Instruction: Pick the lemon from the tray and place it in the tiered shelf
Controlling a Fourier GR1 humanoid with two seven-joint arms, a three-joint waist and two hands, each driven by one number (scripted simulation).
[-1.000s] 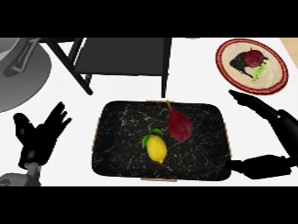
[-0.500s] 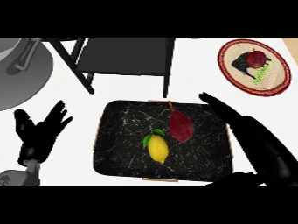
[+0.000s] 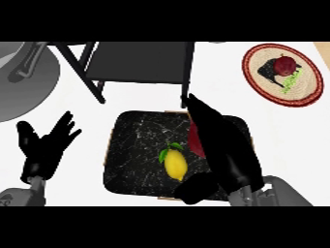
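A yellow lemon with a green leaf lies near the middle of the black marble tray. My right hand hangs over the tray's right half, fingers straight and pointing away, thumb low near the tray's front edge; it sits just right of the lemon without touching it. It hides most of a dark red fruit beside the lemon. The dark tiered shelf stands behind the tray. My left hand rests open on the counter left of the tray, fingers up.
A woven plate with dark red and green food sits at the back right. A large grey pan with a handle fills the back left. The shelf's black legs reach down toward the tray's far left corner.
My right hand has swept left from the tray's right side to over the tray, now covering the red fruit next to the lemon. The left hand has barely moved.
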